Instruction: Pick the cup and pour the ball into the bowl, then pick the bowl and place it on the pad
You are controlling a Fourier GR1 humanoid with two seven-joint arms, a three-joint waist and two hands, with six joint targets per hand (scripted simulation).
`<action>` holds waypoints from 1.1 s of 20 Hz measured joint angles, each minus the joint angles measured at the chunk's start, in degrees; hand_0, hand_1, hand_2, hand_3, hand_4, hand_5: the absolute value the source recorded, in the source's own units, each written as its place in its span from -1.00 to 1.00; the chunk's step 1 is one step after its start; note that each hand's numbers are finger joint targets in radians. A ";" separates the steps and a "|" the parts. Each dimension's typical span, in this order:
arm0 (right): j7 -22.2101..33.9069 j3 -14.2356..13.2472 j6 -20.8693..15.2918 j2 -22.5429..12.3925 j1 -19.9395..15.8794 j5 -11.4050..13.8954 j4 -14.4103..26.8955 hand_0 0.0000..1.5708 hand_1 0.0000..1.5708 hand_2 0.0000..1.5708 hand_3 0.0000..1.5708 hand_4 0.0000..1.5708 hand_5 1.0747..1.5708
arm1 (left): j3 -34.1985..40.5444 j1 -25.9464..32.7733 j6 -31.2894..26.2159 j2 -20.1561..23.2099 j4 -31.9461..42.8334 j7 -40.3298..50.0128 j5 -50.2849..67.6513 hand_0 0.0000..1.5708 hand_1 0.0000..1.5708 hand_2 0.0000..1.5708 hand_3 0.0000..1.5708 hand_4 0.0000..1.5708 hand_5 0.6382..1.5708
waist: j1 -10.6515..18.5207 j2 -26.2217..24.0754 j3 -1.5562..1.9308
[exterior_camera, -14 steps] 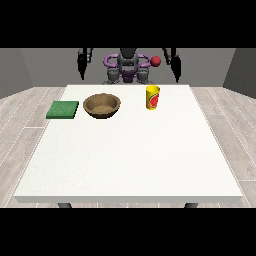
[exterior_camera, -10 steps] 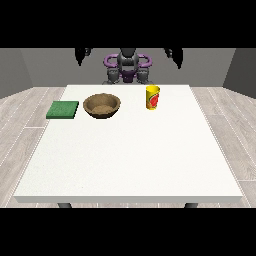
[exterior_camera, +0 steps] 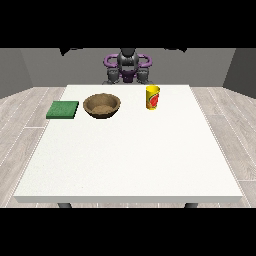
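Plainly we are at the very start: our white table (exterior_camera: 130, 155) fills most of the view, and nothing on it has been handled. What has changed in the last moment is up top, where our arms, which hung at either side of the torso (exterior_camera: 128, 67) a moment ago, have swung upward until only dark slivers show against the upper band; the small red thing seen near the arm at the view's right earlier is gone from sight too. We cannot tell whether either hand is released or clenched, since neither shows clearly enough (they are all but out of the frame). For the task this means, as we judge it, that the reach for the cup has not begun. Next in size, the brown bowl (exterior_camera: 102, 105) sits near the far edge, left of centre, with the green pad (exterior_camera: 63, 109) just beside it toward the left edge of the table. The yellow cup (exterior_camera: 153, 97) stands upright to the right of the bowl, apart from it, close to the far edge; whether the ball lies inside we cannot see. All the near half of the table is open, giving room to pour and to carry the bowl across to the pad.
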 measured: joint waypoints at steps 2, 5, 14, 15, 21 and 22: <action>-0.55 -0.88 1.33 -0.10 0.23 -1.22 -0.70 -1.00 -1.00 -1.00 -1.00 -1.00 1.00 | 1.34 -0.30 -0.74 0.33 0.24 -1.50 0.92 -1.00 -1.00 -1.00 -1.00 -1.00 0.94 | -0.46 1.78 0.01; -1.87 -1.22 1.86 0.62 -0.02 -1.06 -1.04 -1.00 -1.00 -1.00 -1.00 -1.00 0.99 | 2.18 -0.88 -1.73 0.46 0.92 -4.03 1.17 -1.00 -1.00 -1.00 -1.00 -1.00 0.93 | -0.58 4.36 0.01; -9.42 -1.08 2.87 2.21 -3.22 1.30 3.44 -1.00 -1.00 -1.00 -1.00 -1.00 1.00 | 2.08 -4.59 -0.92 -2.27 11.15 -18.45 -3.11 -1.00 -1.00 -1.00 -1.00 -1.00 0.91 | -1.89 12.84 0.00; -10.29 -1.04 3.08 2.24 -3.66 1.46 3.58 -1.00 -1.00 -1.00 -1.00 -1.00 1.00 | 2.46 -5.01 -1.08 -2.36 13.03 -21.02 -3.37 -1.00 -1.00 -1.00 -1.00 -1.00 0.90 | -2.30 14.10 0.02; -14.38 -2.54 5.19 1.14 -5.28 1.25 6.72 -1.00 -1.00 -1.00 -1.00 -1.00 1.00 | 0.28 -5.57 2.49 -6.63 22.89 -33.02 -7.79 -1.00 -1.00 -1.00 -1.00 -1.00 0.90 | -3.66 17.32 -0.01; -15.48 -2.24 4.77 1.62 -5.65 2.01 7.08 -1.00 -1.00 -1.00 -1.00 -1.00 1.00 | 0.48 -6.65 3.11 -6.86 24.85 -34.35 -8.22 -1.00 -1.00 -1.00 -1.00 -1.00 0.91 | -3.85 18.05 0.01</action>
